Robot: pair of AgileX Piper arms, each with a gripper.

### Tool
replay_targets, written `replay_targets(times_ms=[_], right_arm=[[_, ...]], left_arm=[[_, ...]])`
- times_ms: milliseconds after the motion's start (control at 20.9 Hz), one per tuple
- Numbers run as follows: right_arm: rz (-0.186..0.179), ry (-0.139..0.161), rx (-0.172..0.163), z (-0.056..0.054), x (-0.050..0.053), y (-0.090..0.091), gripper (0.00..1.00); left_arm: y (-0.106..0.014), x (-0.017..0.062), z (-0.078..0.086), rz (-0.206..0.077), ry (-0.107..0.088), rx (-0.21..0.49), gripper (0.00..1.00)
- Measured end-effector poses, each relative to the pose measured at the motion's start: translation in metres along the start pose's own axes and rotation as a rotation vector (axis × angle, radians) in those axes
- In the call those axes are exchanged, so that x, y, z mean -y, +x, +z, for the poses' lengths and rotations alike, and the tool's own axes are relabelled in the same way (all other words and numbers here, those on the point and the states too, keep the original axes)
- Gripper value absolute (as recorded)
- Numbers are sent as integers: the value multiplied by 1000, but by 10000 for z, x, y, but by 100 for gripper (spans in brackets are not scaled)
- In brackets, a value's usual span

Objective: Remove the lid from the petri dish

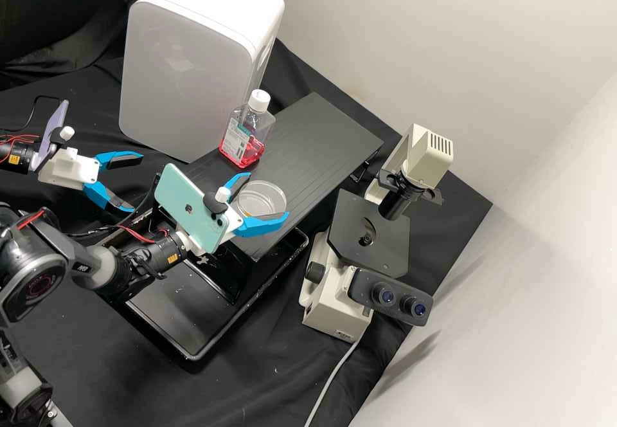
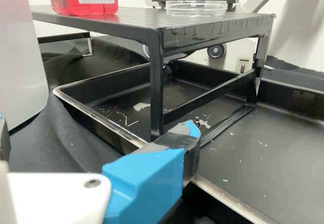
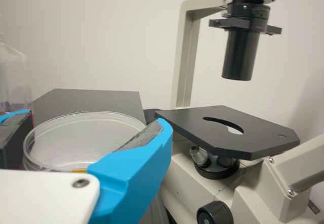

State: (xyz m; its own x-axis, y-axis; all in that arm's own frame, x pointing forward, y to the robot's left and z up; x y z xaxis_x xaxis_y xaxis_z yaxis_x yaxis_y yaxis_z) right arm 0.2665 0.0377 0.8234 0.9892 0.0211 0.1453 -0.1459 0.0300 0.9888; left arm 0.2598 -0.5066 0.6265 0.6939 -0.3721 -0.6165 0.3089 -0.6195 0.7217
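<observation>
**Right arm.** Enters the high view from 8 o'clock and lies low over the black tray [image 1: 193, 343], with a teal phone [image 1: 193, 211] mounted on its wrist. Right gripper [image 1: 268, 195]: level with the raised black shelf [image 1: 321, 131], its blue fingers [image 1: 263, 223] closed, one on each side of the petri dish's lid. Whether the pads touch the rim cannot be told.

**Left arm.** Enters from 9 o'clock, with a lilac phone [image 1: 54, 128] on its wrist. Left gripper [image 1: 137, 182]: jaws apart, holding nothing, well apart from the dish at its 9 o'clock, near the tray's far corner.

**Petri dish** [image 1: 260, 199]. Clear and round, on the near end of the shelf. Its lid [image 2: 196, 3] is off, between the right gripper's fingers.

**Flask** [image 1: 244, 134]. Holds red liquid and has a white cap. Stands on the shelf at 11 o'clock from the dish. It carries a white label with print too small to read.

**Microscope** [image 1: 379, 247]. Cream with a black stage, at 3 o'clock from the dish, beyond the shelf.

**White cabinet** [image 1: 193, 54]. Rounded, at 11 o'clock behind the flask.
</observation>
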Motion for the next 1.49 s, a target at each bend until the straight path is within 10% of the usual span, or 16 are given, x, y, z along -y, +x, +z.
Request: replay_targets(times_ms=[479, 1486], right_arm=[[-84, 16, -155, -466, 253, -74, 0], [-182, -33, -109, -452, 586, -86, 0]], left_arm=[[6, 44, -12, -14, -4, -3, 100], [11, 55, 0, -16, -5, -3, 100]])
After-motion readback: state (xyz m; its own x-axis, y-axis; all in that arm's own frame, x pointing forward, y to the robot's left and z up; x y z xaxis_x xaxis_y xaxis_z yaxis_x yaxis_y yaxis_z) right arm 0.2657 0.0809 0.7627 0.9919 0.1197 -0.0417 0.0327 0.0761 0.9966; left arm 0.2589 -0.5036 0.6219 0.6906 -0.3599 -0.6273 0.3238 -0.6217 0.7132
